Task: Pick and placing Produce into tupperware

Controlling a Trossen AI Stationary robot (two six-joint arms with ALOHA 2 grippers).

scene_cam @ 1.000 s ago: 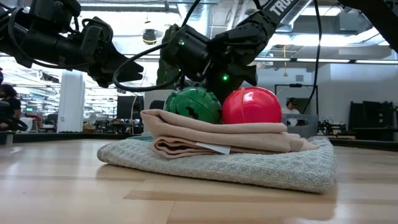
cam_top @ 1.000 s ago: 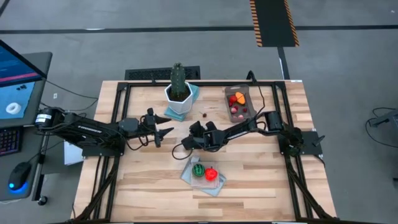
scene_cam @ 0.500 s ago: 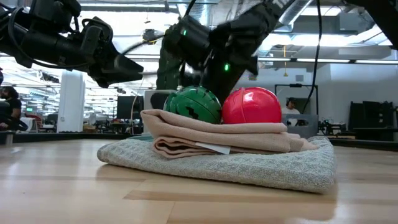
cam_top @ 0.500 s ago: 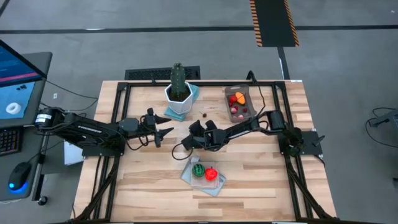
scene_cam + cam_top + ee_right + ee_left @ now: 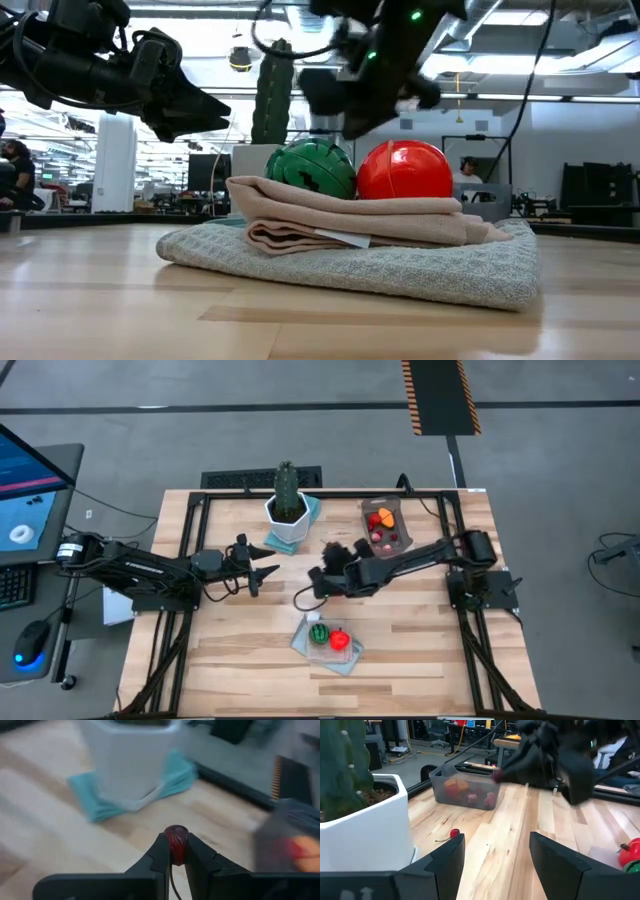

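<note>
The right gripper (image 5: pixel 175 851) has its jaws closed on a small dark-red cherry (image 5: pixel 176 838), which sits pinched between the two fingertips. In the high view this gripper (image 5: pixel 338 552) hangs over the middle of the wooden surface (image 5: pixel 420 630), at about 8 o'clock from the tupperware (image 5: pixel 385 526) and near it. The tub holds orange, red and pink pieces. A second cherry (image 5: pixel 454 833) lies loose on the surface between the white hexagonal pot (image 5: pixel 288 513) and the tub. A green-striped ball (image 5: pixel 319 633) and a red tomato (image 5: pixel 339 639) rest side by side on a folded cloth (image 5: pixel 345 657) at 6 o'clock. The left gripper (image 5: pixel 268 573) waits at 9 o'clock, jaws open and empty.
</note>
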